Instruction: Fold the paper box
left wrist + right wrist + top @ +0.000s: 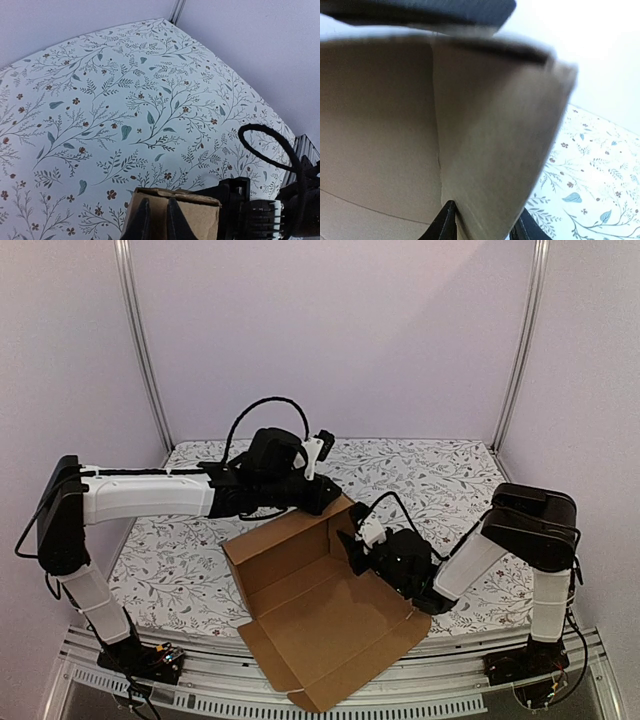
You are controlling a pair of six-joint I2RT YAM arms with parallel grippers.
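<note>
Starting at the left, the left gripper (323, 496) reaches in from its long white arm to the top edge of the rear wall (285, 540) of the paper box (310, 605), close to the raised corner. In its wrist view we see the two fingers (143, 220) drawn almost together with the cardboard edge pinched between them, so we take this as a narrow, firm hold that keeps the wall upright.

The box itself sits mid-table, toward the near edge of the flowered table (450, 475). Its floor lies flat, the rear wall stands, and the wide front panel (340, 650) lies unfolded, hanging a little past the table's near edge.

Further right, the right gripper (358, 542) is at the side wall (490, 145), which stands at the corner next to the rear wall. Its jaws are parted and sit astride that wall, one finger on each face (the wrist view is too blurred to tell us whether either pad touches).

We judge the step in hand to be raising and squaring the walls at this corner, with most of the folding yet to do. Next, the right gripper needs to clear the side wall without knocking it flat, then move to the front panel while the left hand steadies the corner.
</note>
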